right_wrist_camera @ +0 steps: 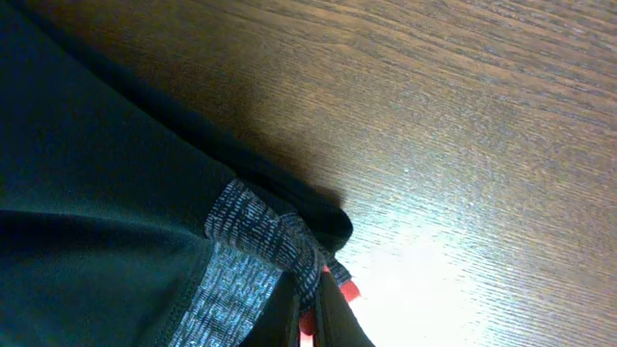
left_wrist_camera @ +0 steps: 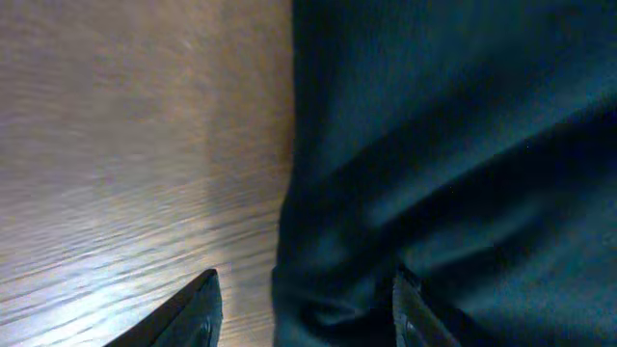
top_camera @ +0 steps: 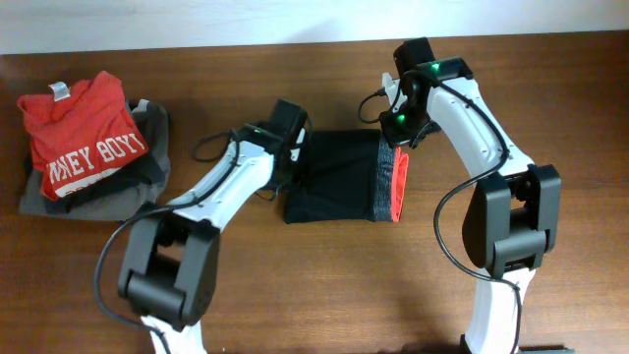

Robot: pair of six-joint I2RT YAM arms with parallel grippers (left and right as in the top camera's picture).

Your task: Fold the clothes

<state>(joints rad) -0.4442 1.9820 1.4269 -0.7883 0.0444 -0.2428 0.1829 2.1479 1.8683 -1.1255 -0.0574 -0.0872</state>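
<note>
One pair of black trousers (top_camera: 334,177) lies folded mid-table (top_camera: 324,285), between two arms. The left gripper (left_wrist_camera: 307,313) is part open over the trousers' edge. The right gripper (right_wrist_camera: 318,323) pinches the striped waistband (right_wrist_camera: 255,251). One red shirt (top_camera: 84,133) sits on one grey garment (top_camera: 155,133), far left.

One trousers (top_camera: 334,177); one T-shirt (top_camera: 84,133); one grey garment (top_camera: 155,126)
</note>
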